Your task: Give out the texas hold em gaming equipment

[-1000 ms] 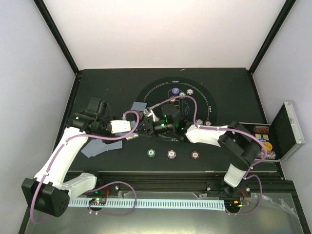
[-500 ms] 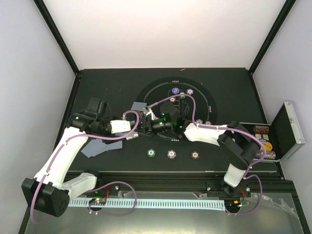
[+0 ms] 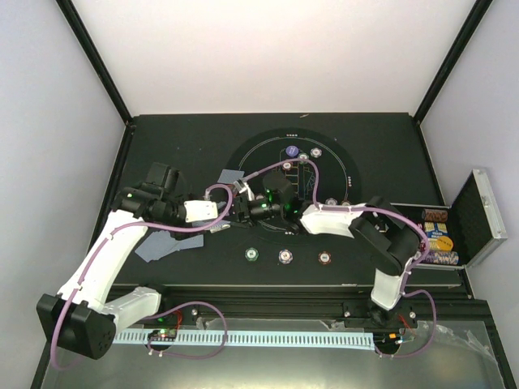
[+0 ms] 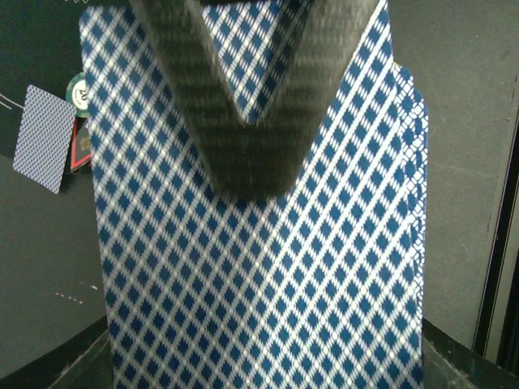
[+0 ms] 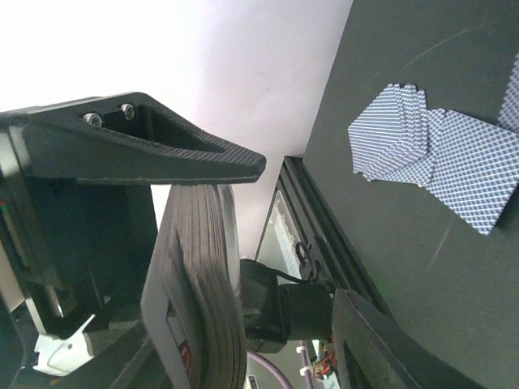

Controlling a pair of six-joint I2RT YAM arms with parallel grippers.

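Observation:
My left gripper [image 3: 228, 213] is shut on a thick deck of blue-diamond-backed playing cards [image 4: 259, 267], which fills the left wrist view under one carbon finger [image 4: 251, 121]. My right gripper [image 3: 245, 207] meets it nose to nose over the table's middle. Seen edge-on, the deck [image 5: 201, 300] stands between the right gripper's [image 5: 253, 334] open jaws, with a clear gap to the lower right finger [image 5: 381, 348]. Dealt cards [image 3: 166, 245] lie at the left, and a single card [image 3: 229, 176] lies beyond the grippers. Green [image 3: 252, 254], purple-white [image 3: 285, 256] and red-brown [image 3: 324, 258] chips sit in a front row.
A blue button [image 3: 292, 151] and small chips [image 3: 315, 151] lie inside the printed circle at the back. The open silver case [image 3: 480, 217] with chip stacks stands at the right edge. A fanned card pile [image 5: 422, 146] lies near the table's rail [image 5: 324, 219].
The right arm has slid its gripper a little to the left, closer onto the deck, and its elbow has swung. The left arm has held still with the deck.

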